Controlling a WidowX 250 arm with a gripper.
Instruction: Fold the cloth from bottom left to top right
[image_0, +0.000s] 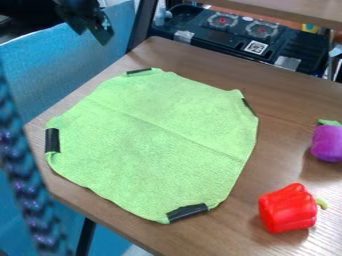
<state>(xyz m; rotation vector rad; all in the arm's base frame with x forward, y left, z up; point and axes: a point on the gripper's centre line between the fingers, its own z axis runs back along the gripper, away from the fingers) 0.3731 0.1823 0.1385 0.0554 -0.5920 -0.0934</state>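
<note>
At the far left edge hangs a blurred dark strand, probably a braided cable (30, 185). Near the upper left, the black gripper (93, 34) hangs apart from the cloth; it is open. The green cloth (153, 145) lies spread on the wooden table (284, 145), creased across its middle, with black strips (52, 140) at its corners. To its right sit a red toy pepper (287, 209) and, farther right, a purple toy eggplant (327, 143).
</note>
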